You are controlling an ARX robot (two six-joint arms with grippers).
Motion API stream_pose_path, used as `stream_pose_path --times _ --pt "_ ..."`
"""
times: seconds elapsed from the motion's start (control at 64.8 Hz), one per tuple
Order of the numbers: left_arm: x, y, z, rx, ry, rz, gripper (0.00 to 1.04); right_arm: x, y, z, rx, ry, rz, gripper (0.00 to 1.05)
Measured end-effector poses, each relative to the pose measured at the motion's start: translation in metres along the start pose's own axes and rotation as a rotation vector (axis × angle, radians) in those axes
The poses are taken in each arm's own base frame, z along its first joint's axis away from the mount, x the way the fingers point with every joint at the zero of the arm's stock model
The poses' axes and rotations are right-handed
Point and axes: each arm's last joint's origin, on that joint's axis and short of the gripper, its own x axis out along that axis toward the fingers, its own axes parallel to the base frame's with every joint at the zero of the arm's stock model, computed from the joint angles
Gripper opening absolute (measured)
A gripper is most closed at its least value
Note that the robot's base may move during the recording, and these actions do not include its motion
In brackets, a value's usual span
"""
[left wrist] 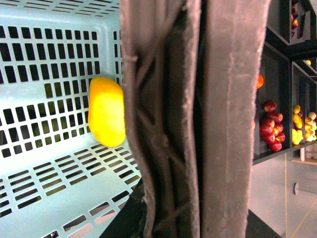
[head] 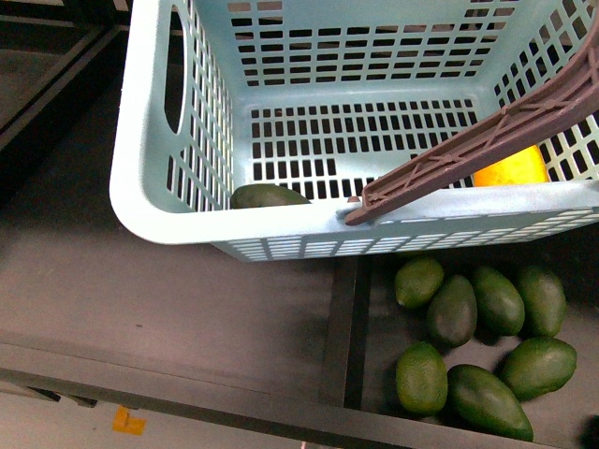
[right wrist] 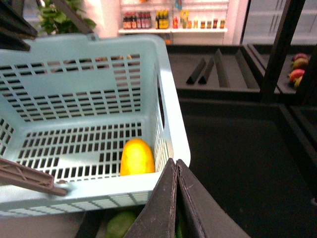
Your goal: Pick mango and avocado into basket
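Note:
The turquoise basket [head: 150, 140] hangs close in the front view, held up by its brown handle [head: 487, 140]. The yellow mango [head: 510, 168] lies inside on the right; it also shows in the left wrist view [left wrist: 105, 111] and the right wrist view [right wrist: 136, 156]. A dark green avocado [head: 269, 195] lies inside by the near wall. My left gripper is shut on the handle [left wrist: 193, 124], which fills its view and hides the fingers. My right gripper [right wrist: 176, 166] is shut and empty, just outside the basket's rim [right wrist: 173, 114], above loose avocados [right wrist: 120, 224].
Several loose avocados [head: 477, 337] lie in a dark bin [head: 374, 309] below the basket. A dark shelf surface [head: 168, 299] lies to the left of it. Shelves with red and yellow fruit [left wrist: 271, 131] show in the left wrist view. Dark bins [right wrist: 237, 148] spread beside the right gripper.

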Motion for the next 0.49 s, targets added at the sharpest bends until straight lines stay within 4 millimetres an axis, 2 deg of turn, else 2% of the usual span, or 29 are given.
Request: stream_pose_path --times 0.093,0.123,0.494 --pt "-0.0002 0.0 0.0001 0.0 -0.001 0.0 0.16 0.0 0.0 0.0 0.0 0.0 0.0 0.02" --pt "0.0 0.0001 0.0001 0.001 -0.001 0.0 0.16 0.0 0.0 0.0 -0.001 0.0 0.0 0.05" --pt "-0.0002 0.0 0.0001 0.001 -0.001 0.0 0.16 -0.0001 0.0 0.0001 -0.001 -0.001 0.0 0.71"
